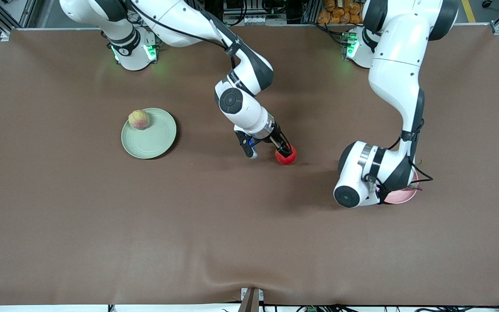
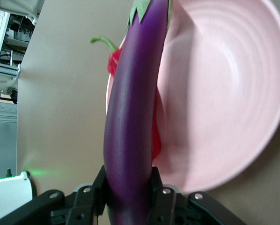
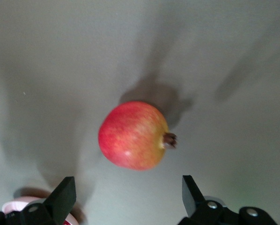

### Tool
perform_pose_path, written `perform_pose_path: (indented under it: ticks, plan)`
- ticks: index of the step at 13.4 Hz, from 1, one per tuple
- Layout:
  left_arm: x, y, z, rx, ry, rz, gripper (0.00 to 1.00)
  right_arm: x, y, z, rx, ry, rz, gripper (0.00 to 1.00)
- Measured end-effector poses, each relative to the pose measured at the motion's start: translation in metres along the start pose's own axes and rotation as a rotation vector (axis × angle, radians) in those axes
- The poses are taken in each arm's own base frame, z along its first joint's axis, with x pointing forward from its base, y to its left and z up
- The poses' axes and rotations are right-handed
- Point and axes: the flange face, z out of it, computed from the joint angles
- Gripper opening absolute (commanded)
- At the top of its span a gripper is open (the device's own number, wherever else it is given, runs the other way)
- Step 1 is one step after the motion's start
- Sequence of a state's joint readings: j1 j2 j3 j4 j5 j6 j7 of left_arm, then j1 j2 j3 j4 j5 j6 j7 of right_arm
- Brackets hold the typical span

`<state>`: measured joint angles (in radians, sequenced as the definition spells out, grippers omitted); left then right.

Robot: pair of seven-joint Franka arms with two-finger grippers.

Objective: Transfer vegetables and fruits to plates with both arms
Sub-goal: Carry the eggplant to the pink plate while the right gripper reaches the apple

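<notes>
Purple eggplant (image 2: 130,117) clamped in left gripper (image 2: 126,194) over pink plate (image 2: 224,93): release next. Right gripper (image 3: 126,197), open, over red fruit (image 3: 133,136): descend, close.

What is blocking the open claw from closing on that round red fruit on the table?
Nothing visible. The right gripper is open above the red fruit, which lies alone on the bare brown table; only air shows between fingers and fruit. The left gripper, shut on the eggplant, is over the pink plate, well away.
</notes>
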<state>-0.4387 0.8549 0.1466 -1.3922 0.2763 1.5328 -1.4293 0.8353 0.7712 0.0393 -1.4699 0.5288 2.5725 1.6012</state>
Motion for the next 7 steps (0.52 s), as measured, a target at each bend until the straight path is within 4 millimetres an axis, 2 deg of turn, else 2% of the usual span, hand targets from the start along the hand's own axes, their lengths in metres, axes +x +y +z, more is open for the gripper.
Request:
perform_pose_path:
  ticks: [2, 5, 7]
  plan:
    - [0.010, 0.003, 0.007, -0.006, -0.004, -0.010, 0.00, 0.008, -0.002, 0.013, 0.008, 0.036, 0.019, 1.00]
    - [0.007, 0.009, 0.017, 0.010, -0.003, -0.009, 0.00, 0.009, 0.000, 0.038, 0.011, 0.074, 0.038, 1.00]
    - [0.004, 0.010, 0.017, 0.011, 0.004, -0.007, 0.00, 0.007, 0.001, 0.049, 0.009, 0.076, 0.041, 1.00]
